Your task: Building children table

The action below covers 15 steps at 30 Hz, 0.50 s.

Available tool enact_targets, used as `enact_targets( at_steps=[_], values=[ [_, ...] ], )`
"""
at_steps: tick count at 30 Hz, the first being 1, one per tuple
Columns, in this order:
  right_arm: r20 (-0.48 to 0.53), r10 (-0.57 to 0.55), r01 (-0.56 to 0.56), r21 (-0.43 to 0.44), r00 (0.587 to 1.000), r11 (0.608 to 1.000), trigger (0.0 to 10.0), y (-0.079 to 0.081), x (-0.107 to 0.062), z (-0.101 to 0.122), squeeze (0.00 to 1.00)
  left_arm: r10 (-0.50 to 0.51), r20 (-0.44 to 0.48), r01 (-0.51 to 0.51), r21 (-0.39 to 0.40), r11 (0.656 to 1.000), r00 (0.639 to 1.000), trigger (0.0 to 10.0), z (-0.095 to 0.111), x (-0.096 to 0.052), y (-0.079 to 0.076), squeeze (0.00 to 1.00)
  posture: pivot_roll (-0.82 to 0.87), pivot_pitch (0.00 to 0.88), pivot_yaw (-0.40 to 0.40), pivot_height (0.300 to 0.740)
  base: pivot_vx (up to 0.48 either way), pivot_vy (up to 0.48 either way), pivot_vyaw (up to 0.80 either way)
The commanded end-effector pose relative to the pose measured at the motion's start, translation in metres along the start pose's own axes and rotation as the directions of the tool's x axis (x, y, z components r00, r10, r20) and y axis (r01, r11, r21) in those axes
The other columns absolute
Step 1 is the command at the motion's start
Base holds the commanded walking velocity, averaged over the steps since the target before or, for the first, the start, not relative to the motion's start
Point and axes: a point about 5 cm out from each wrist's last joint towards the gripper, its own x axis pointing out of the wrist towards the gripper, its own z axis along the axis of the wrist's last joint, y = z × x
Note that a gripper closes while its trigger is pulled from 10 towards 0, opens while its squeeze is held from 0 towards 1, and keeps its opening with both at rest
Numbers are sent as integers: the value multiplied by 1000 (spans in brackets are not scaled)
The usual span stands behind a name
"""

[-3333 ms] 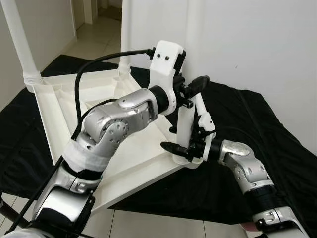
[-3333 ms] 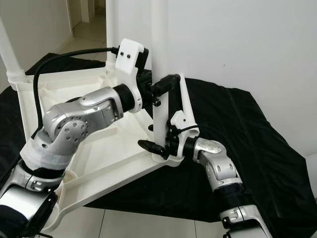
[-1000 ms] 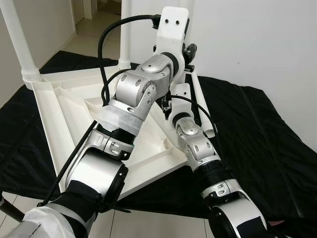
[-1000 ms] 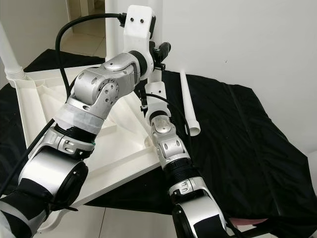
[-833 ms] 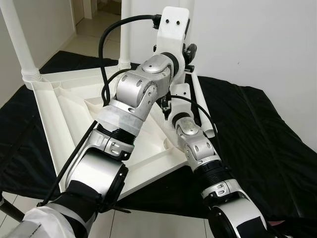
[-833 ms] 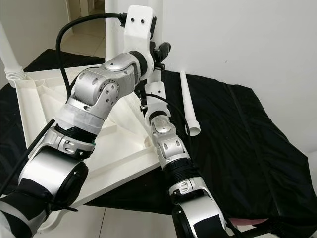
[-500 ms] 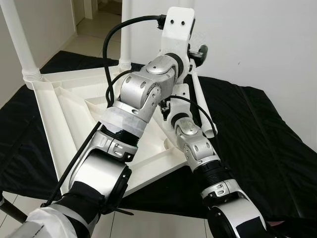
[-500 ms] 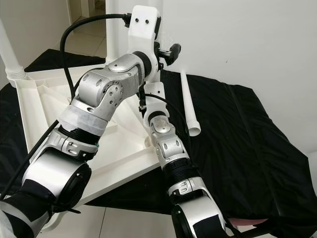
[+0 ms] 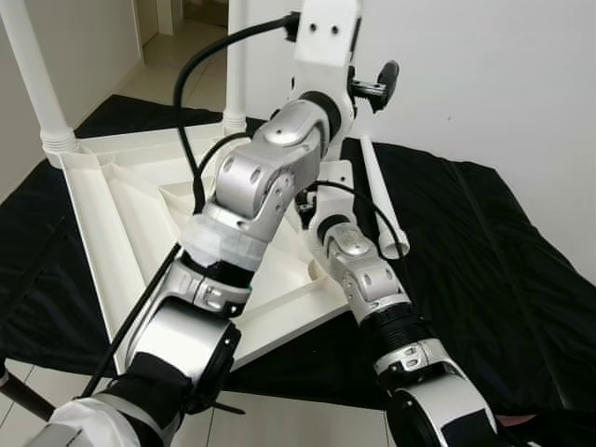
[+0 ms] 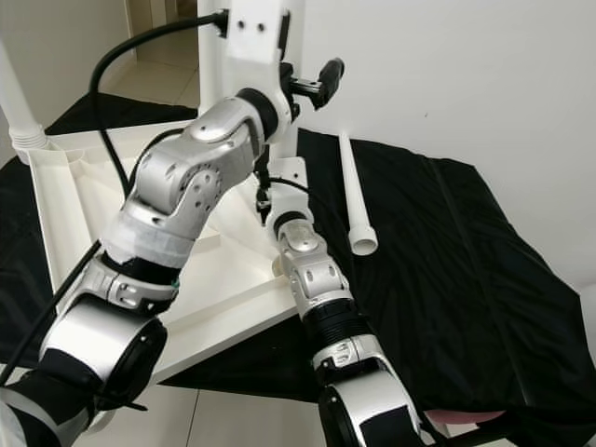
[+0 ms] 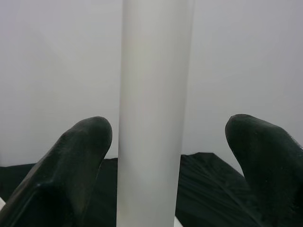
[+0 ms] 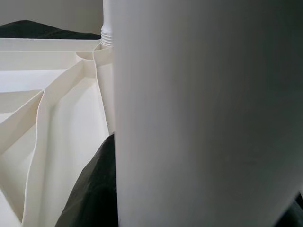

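You've got four white legs: three upright in the one upturned tabletop (image 9: 102, 205), one loose leg (image 9: 380, 196) flat on the black cloth (image 9: 484, 261), just right of your right arm. Left gripper (image 11: 165, 135) is spread wide, the near leg (image 11: 154, 94) between its fingers (image 11: 80, 156) (untouched). Right gripper (image 12: 199, 203) sits low against that leg, grip can't tell.

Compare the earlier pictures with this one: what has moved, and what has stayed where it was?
The left gripper has climbed the upright table leg and now straddles it with fingers open. The right gripper has turned but is still low against the leg. The upturned tabletop, the loose leg and the black cloth stayed put.
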Motion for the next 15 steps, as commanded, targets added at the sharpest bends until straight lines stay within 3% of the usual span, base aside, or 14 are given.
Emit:
enact_targets(
  at_steps=[1, 9, 15],
  values=[
    [1, -59, 59, 21, 998, 998, 10000, -16, 0, -3, 0, -203, 16, 203, -10, 979, 979, 10000, 2, -4, -16, 0, 44, 0, -118, 740, 0, 0, 0],
    [20, -168, 166, 72, 986, 983, 10000, -41, -3, -4, 0, -190, 23, 190, -19, 982, 982, 10000, -9, -17, -12, 0, 47, 0, -120, 740, 0, 0, 0],
    [41, -230, 226, 83, 972, 971, 10000, -60, -8, -7, 0, -121, -15, 121, 1, 993, 992, 10000, -32, -30, 0, 0, 45, 0, -118, 740, 0, 0, 0]
  ],
)
